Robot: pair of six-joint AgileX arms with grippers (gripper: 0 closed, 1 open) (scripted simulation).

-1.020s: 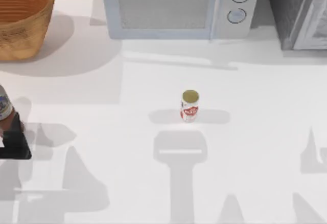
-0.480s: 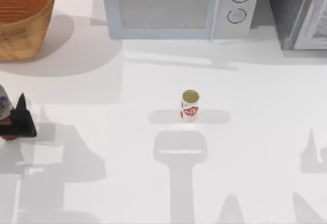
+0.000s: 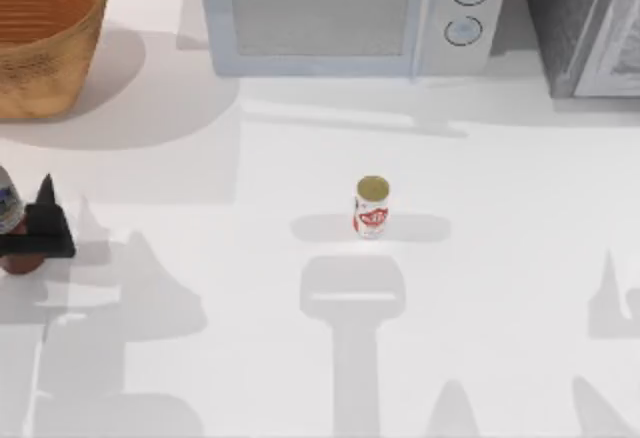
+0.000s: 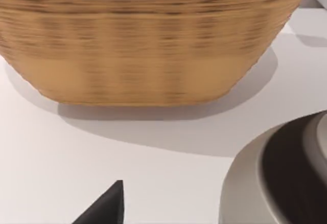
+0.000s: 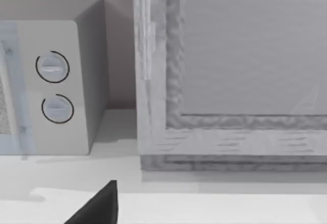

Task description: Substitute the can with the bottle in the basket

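**Left gripper at the bottle, can already out on the table**

At the top view's far left edge, the left gripper (image 3: 30,243) sits around the bottle (image 3: 10,220); whether it is clamped on it I cannot tell. The basket (image 3: 45,33) stands in the upper left corner, a short carry away. The can (image 3: 372,207) stands upright mid-frame, outside the basket, so its spot looks free for the bottle.
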